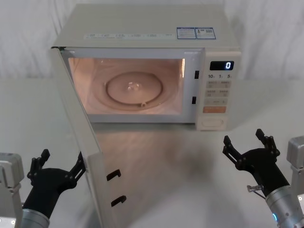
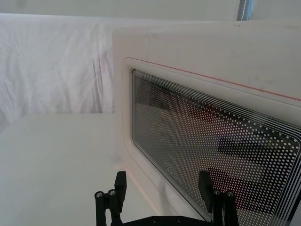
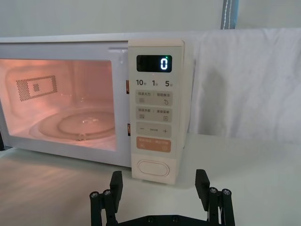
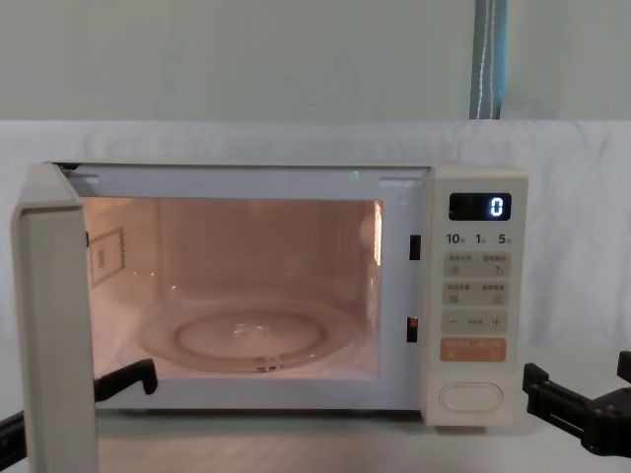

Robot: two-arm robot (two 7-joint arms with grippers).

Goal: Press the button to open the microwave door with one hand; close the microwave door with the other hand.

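Microwave door (image 4: pixel 54 325) cut off below in chest view; keypad lettering too small

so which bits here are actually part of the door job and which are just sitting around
Part of the job:
- microwave door, swung wide open
- button, oval key at the panel's bottom
- left gripper, open, by the door's outer face
- right gripper, open, in front of the panel

Just there:
- glass turntable in the lit cavity
- digital display showing 0
- orange key
- white tablecloth
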